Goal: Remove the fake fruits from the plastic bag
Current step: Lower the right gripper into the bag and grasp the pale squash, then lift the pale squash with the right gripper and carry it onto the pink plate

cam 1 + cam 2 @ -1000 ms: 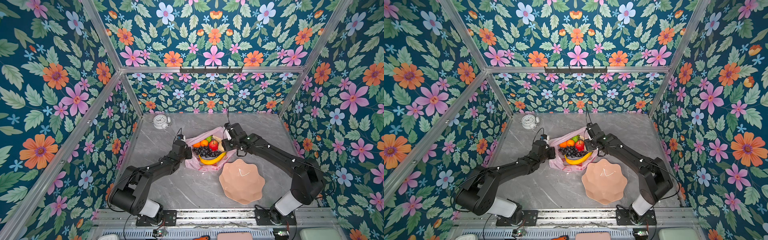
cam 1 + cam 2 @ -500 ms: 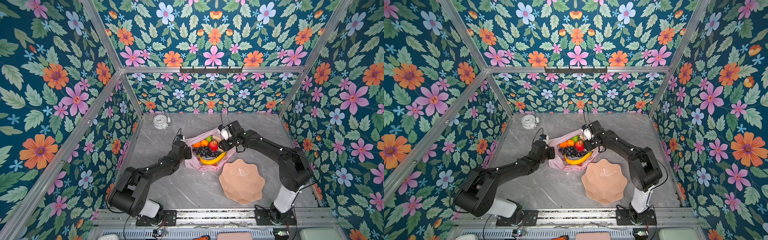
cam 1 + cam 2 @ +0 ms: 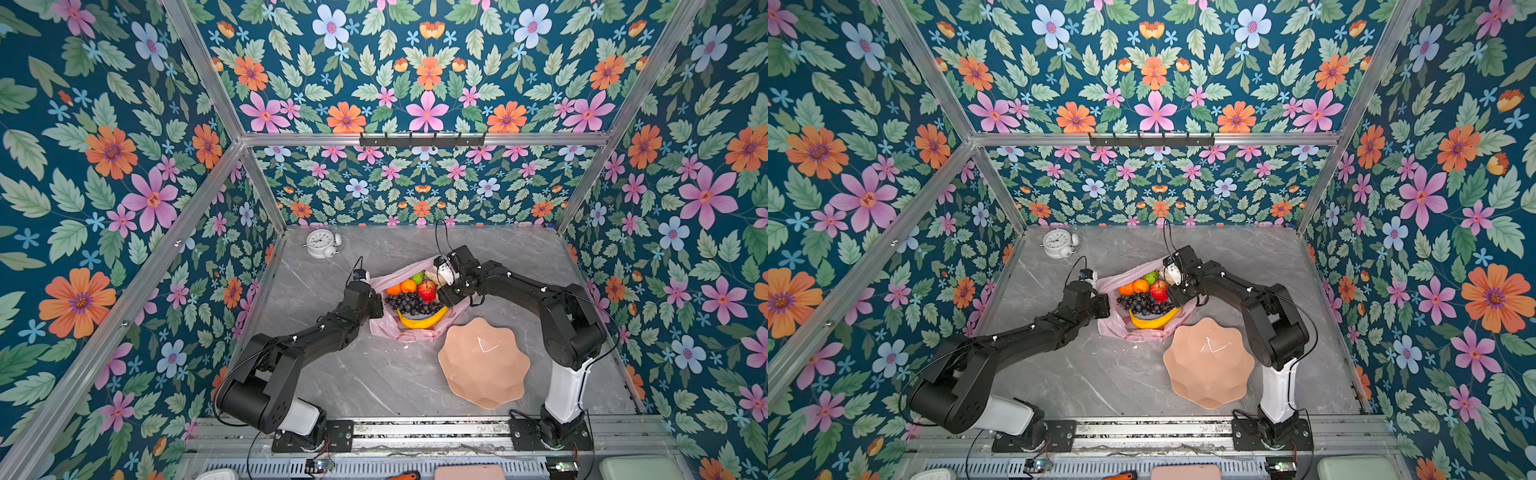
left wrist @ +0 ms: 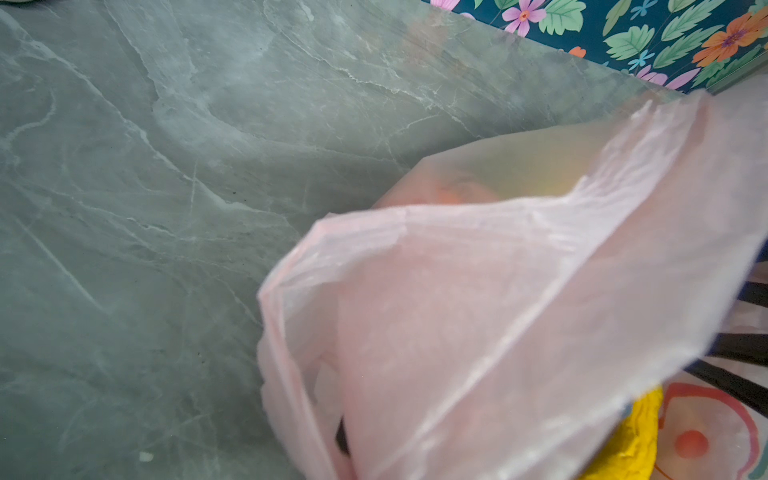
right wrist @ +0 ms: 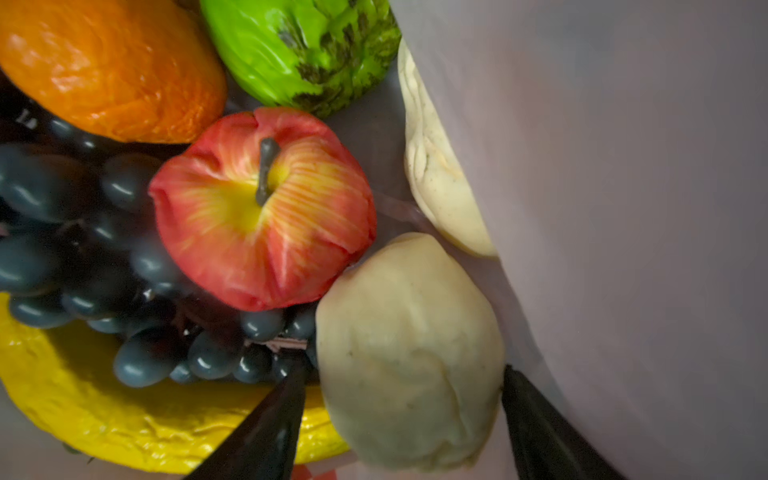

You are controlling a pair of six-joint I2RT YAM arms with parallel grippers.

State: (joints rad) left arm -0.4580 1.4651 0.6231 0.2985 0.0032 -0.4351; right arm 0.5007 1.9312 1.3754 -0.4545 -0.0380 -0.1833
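Two claws we saw — left claw (image 3: 377, 306) clenched on the rim of the thin pink plastic bag (image 3: 384, 328), right claw (image 5: 405, 368) spread astride a cream lumpy fruit (image 5: 407, 316).

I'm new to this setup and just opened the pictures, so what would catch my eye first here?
The bright heap of fake fruits in the open pink plastic bag at mid-table stands out first. Nearer the robot, on its right, lies an empty scalloped peach bowl. In the right wrist view, the right gripper straddles a cream lumpy piece beside the red apple.
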